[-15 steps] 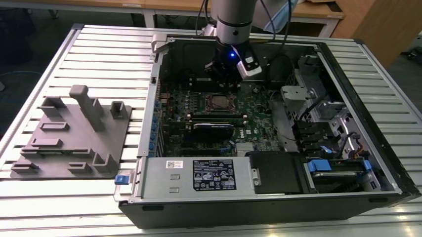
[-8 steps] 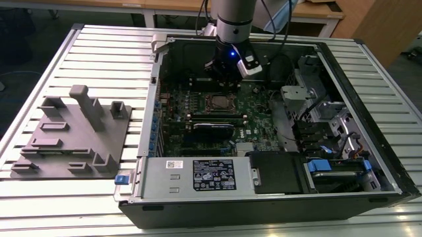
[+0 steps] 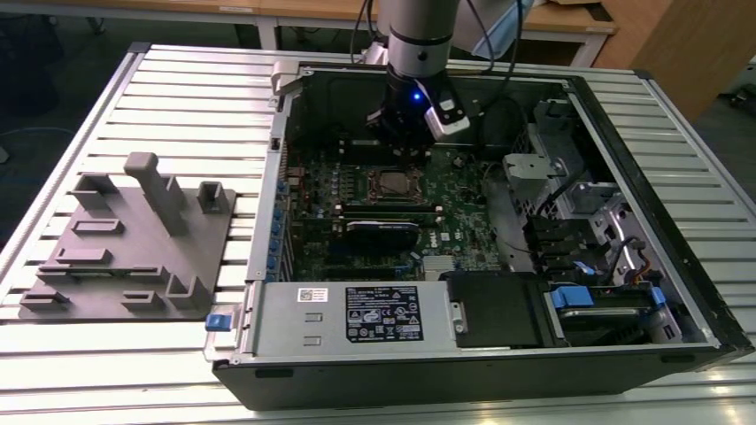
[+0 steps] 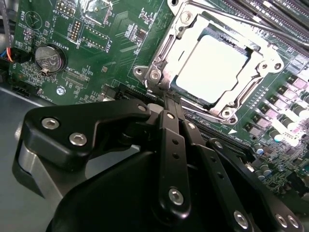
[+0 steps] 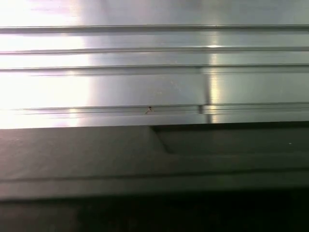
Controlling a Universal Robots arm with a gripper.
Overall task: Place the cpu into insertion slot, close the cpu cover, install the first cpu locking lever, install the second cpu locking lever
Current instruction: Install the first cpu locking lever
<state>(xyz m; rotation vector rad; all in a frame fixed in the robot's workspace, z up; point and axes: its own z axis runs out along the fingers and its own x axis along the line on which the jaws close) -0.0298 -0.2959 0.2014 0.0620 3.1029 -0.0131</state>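
In the second wrist view the cpu (image 4: 210,67) lies flat in the socket, its pale metal top showing through the window of the cpu cover (image 4: 241,94), which lies down around it. My gripper (image 4: 169,104) is shut, its black fingers (image 4: 166,145) pressed together, the tips right at the socket's near corner by a thin silvery lever (image 4: 159,53); I cannot tell if they touch it. In the exterior view the gripper (image 3: 402,152) hangs inside the open computer case just behind the insertion slot (image 3: 390,183) on the green board.
A coin battery (image 4: 48,58) and long memory slots (image 4: 289,14) flank the socket. A black card (image 3: 384,232), power supply (image 3: 354,310) and drive cage (image 3: 579,204) crowd the case. A grey fixture plate (image 3: 130,239) lies on the slatted table (image 5: 145,72).
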